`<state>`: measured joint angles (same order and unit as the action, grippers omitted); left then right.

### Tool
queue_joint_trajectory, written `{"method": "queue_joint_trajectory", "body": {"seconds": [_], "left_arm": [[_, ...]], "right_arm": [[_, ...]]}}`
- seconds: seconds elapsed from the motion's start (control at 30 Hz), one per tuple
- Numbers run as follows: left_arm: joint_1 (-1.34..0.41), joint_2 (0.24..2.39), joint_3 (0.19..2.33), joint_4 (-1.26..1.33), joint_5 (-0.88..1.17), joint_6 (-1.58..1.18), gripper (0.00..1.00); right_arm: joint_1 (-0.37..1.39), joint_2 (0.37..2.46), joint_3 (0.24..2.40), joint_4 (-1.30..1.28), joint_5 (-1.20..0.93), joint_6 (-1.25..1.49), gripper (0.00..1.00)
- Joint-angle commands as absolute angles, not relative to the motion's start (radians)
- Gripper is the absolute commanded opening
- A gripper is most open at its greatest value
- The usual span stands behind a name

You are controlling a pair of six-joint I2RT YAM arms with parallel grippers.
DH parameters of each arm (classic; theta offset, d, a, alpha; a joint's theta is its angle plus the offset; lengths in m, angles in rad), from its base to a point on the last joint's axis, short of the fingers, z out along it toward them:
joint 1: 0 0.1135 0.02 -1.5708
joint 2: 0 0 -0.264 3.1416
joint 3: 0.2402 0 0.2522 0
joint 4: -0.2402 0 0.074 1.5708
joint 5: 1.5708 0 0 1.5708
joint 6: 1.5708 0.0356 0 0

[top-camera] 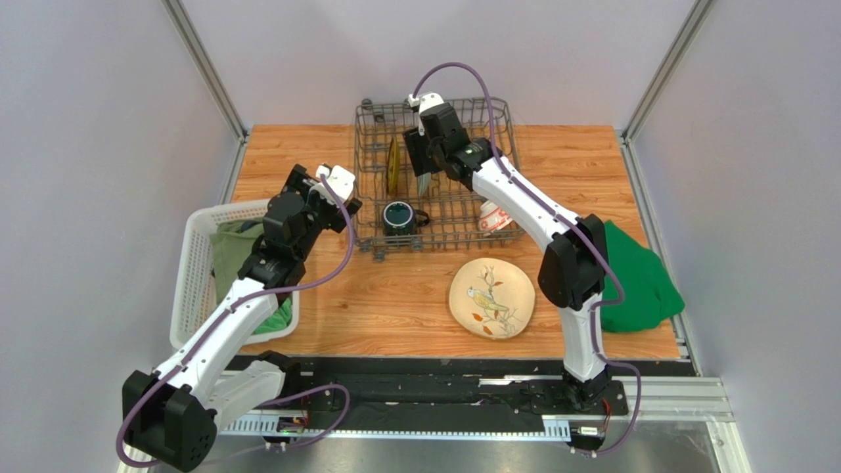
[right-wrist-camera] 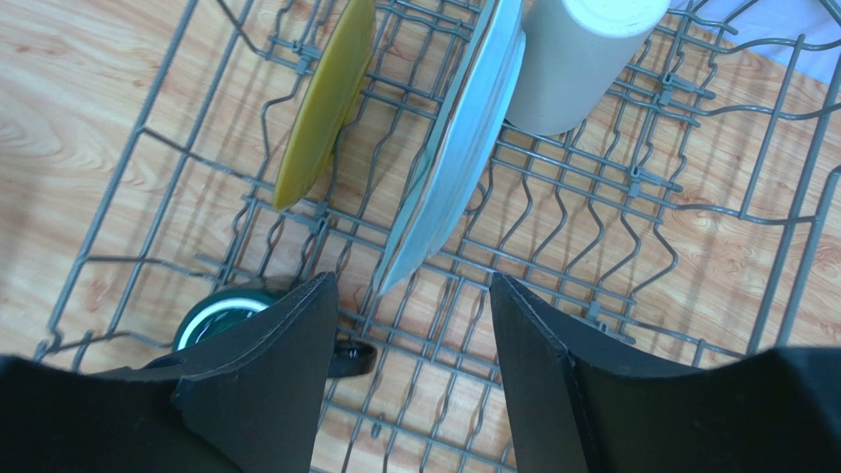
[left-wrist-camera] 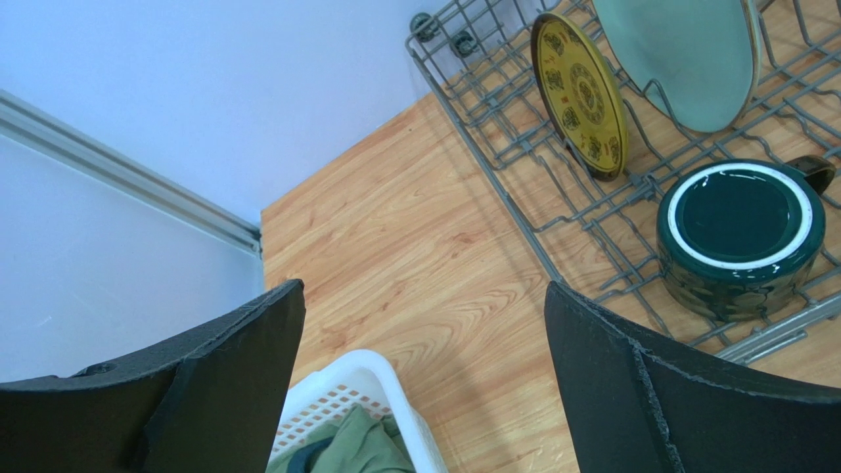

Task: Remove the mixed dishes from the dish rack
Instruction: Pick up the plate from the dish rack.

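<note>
The dark grey wire dish rack [top-camera: 464, 212] on my wooden worktop [top-camera: 395, 305] carries a yellow patterned plate [left-wrist-camera: 582, 94] and pale green plate [right-wrist-camera: 459, 148] on edge among tines, a beige tumbler [right-wrist-camera: 577, 59], dark teal mug [left-wrist-camera: 740, 222] and red-and-white bowl [top-camera: 493, 216]. The cream bird plate [top-camera: 492, 298] lies on the worktop. My right hand [right-wrist-camera: 413, 284], arm stretched over the rack, moves part-open near the green plate's rim, gripping nothing. My left hand [left-wrist-camera: 424, 291], wide open and empty, hovers between rack and white slatted basket [top-camera: 190, 296].

Wire rack [top-camera: 508, 128] at the far side of the table [top-camera: 395, 296], yellow plate [top-camera: 393, 166] upright inside, mug [top-camera: 400, 216] and bowl [top-camera: 491, 217] along its near side, right gripper [top-camera: 421, 172] down over its middle, left gripper [top-camera: 334, 197] just left of it, bird plate [top-camera: 492, 298] flat on the table, white basket [top-camera: 197, 286] at left, green cloth [top-camera: 640, 281] at right.
</note>
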<state>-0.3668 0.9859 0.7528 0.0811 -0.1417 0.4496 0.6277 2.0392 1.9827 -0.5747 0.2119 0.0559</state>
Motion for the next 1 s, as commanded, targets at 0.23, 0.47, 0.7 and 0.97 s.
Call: {"method": "queue_joint_trajectory", "body": {"seconds": [0.23, 0.47, 0.7, 0.97], "left_arm": [[-0.365, 0.973, 0.736, 0.143, -0.149, 0.426, 0.99], [-0.365, 0.974, 0.727, 0.15, -0.146, 0.428, 0.99], [-0.365, 0.968, 0.713, 0.163, -0.146, 0.433, 0.99], [-0.365, 0.966, 0.704, 0.175, -0.146, 0.425, 0.99]], "right_arm": [[0.646, 2.192, 2.147, -0.502, 0.359, 0.054, 0.64], [0.644, 2.282, 2.204, -0.483, 0.382, 0.048, 0.67], [0.644, 2.313, 2.201, -0.431, 0.426, 0.041, 0.66], [0.644, 2.345, 2.22, -0.425, 0.433, 0.054, 0.6]]}}
